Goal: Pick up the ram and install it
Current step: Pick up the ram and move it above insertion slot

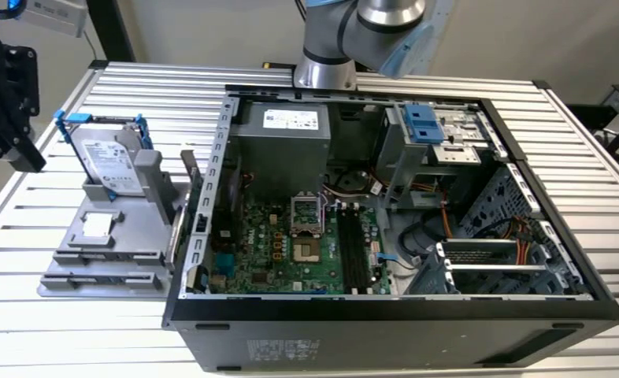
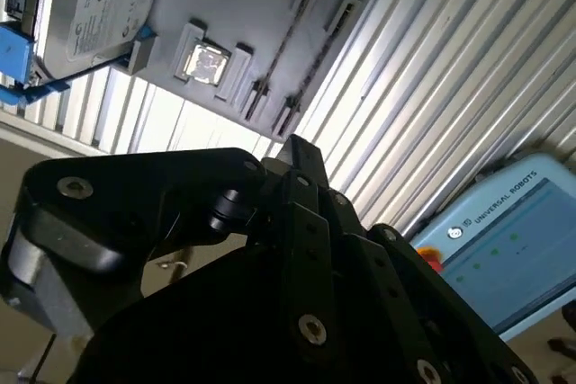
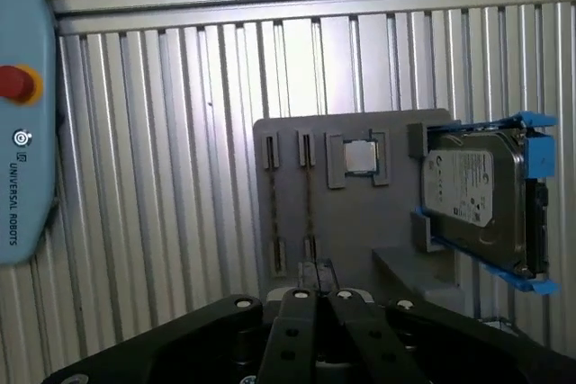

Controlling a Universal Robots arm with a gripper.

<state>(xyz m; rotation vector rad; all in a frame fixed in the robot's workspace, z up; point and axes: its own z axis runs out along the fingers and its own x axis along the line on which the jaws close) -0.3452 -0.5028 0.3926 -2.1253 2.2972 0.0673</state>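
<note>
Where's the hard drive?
At the exterior view's left, the hard drive stands in a blue bracket on the grey holder, beside the open computer case.

Tray at the exterior view's left of case, hard drive and perhaps ram on it.

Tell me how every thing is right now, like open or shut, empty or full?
computer case, open, side cover off.
memory slots, look empty.
ram, on edge in the gray holder, not picked up.
hard drive, propped up in its blue bracket.
chip, flat in its pocket.
end effector, shut, holding nothing.
</note>
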